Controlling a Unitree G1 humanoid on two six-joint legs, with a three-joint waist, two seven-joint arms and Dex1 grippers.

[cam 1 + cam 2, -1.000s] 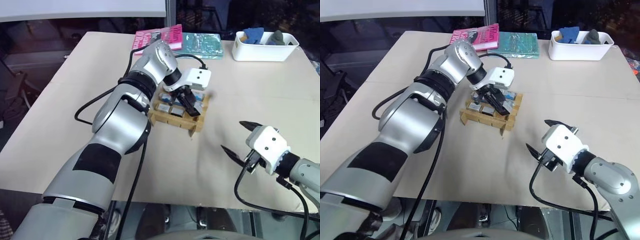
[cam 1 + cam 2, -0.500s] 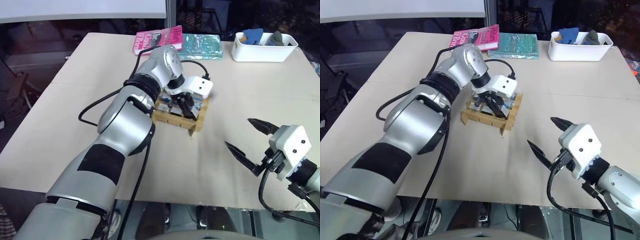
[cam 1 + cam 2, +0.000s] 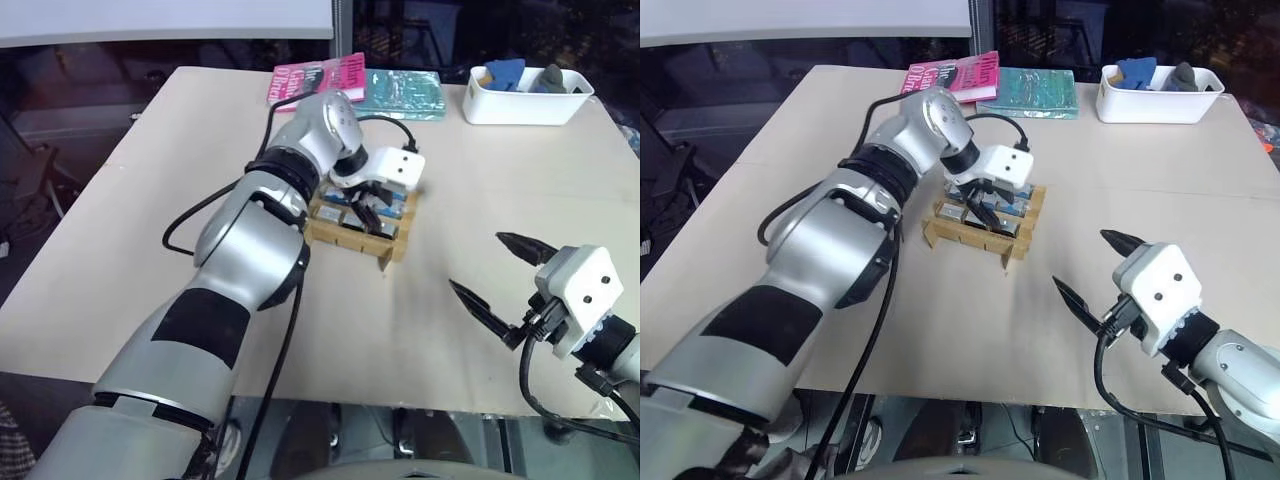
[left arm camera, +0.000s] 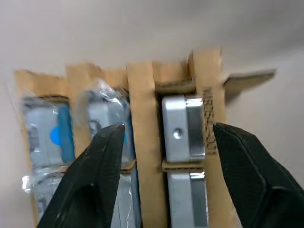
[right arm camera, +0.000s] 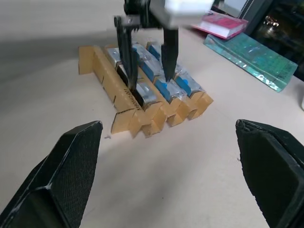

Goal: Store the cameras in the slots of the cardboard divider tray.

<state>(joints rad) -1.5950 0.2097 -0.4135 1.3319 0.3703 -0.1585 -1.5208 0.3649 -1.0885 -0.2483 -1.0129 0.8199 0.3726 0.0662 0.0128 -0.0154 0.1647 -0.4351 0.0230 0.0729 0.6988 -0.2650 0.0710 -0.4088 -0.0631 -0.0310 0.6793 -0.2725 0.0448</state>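
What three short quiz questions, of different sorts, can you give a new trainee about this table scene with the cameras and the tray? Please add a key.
1. True or false: the left claw is open, its fingers straddling a camera seated in the cardboard divider tray.
2. Which lies nearest the white tub? A) the pink book B) the teal book C) the tray
3. Fill in: the right claw is ___ and holds nothing.

Key: 1 true; 2 B; 3 open.
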